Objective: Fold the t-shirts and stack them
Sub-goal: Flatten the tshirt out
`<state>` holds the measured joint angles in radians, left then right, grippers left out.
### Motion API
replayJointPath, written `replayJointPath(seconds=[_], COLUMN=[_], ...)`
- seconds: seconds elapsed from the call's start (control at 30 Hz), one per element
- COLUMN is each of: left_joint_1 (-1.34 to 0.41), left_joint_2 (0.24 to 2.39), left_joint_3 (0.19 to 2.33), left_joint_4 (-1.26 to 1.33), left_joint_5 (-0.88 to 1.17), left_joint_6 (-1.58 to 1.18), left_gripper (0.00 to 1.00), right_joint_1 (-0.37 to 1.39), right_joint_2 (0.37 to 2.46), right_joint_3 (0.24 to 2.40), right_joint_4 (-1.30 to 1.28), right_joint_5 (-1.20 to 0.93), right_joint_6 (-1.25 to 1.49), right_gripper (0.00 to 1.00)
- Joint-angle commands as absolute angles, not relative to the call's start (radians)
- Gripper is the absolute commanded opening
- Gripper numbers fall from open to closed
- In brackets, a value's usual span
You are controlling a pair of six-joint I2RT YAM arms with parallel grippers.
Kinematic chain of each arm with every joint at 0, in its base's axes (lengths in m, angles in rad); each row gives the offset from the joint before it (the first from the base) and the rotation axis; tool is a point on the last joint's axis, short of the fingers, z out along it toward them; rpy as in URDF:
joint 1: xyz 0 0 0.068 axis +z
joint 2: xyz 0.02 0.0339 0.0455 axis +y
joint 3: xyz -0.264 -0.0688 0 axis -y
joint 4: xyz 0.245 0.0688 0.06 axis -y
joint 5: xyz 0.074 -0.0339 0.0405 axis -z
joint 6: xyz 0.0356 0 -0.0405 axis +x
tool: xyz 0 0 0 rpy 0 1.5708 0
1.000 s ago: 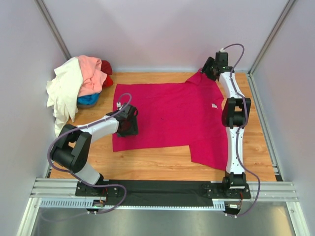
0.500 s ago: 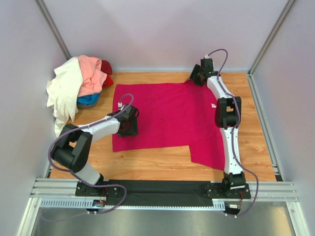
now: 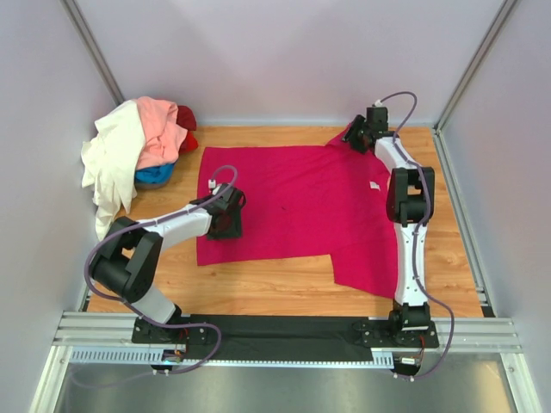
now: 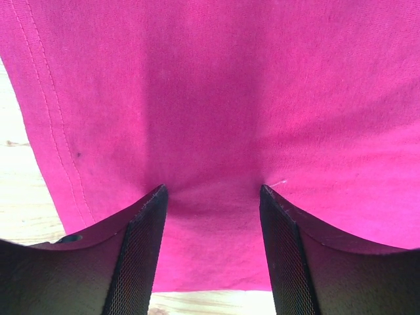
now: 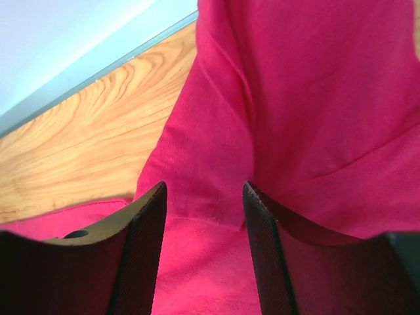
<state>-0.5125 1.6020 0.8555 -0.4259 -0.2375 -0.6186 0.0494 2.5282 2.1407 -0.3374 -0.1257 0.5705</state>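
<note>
1. Far-left corner of the wooden table (image 3: 284, 288), against the wall: a loose, unfolded heap of t-shirts. Cream-white shirt (image 3: 110, 159) draped down the left side, salmon pink shirt (image 3: 159, 129) on top, blue shirt (image 3: 155, 175) peeking out underneath, red shirt (image 3: 187, 120) at the heap's far right.
2. Just right of the heap: left gripper (image 3: 225, 217), reaching over the left part of the magenta-pink shirt (image 3: 293, 198), close to its stitched left hem. In the left wrist view, both fingers (image 4: 141, 256) planted on the cloth, jaws spread wide, released, nothing clamped. Slight pucker in the fabric between the tips.
3. Centre of the table: magenta-pink shirt spread flat and mostly smooth, just beside the heap. On its right side, one section reaching nearer the front edge. Small white tag (image 3: 375, 185) on the cloth near the right arm.
4. Far right: right gripper (image 3: 357, 136) at the far corner of the magenta-pink shirt, where the cloth rises off the wood. In the right wrist view, jaws apart with a raised fold of fabric filling the gap. Only straddled, not pinched.
</note>
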Motion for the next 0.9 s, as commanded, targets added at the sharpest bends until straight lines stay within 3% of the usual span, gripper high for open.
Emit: replayJointPath(seconds=[0.0,0.63,0.87], left_joint_1=[-0.522,-0.546,-0.552], left_joint_2=[1.698,1.724,1.73], left_joint_3=[0.782,0.802,0.807], left_joint_4=[-0.423,-0.436,-0.437], left_joint_5=[-0.152,-0.169,-0.173], left_joint_6=[-0.641,-0.635,-0.635], left_gripper=[0.65,0.62,0.61], right_joint_1=[0.031,0.032,0.032], right_joint_2=[2.468,2.586,2.565], right_joint_3=[2.129,2.249,2.192], right_joint_4=[-0.276,-0.353,-0.331], right_joint_5=[-0.175,-0.126,-0.064], right_joint_6=[0.613,0.589,0.581], right_gripper=[0.51,0.46,0.46])
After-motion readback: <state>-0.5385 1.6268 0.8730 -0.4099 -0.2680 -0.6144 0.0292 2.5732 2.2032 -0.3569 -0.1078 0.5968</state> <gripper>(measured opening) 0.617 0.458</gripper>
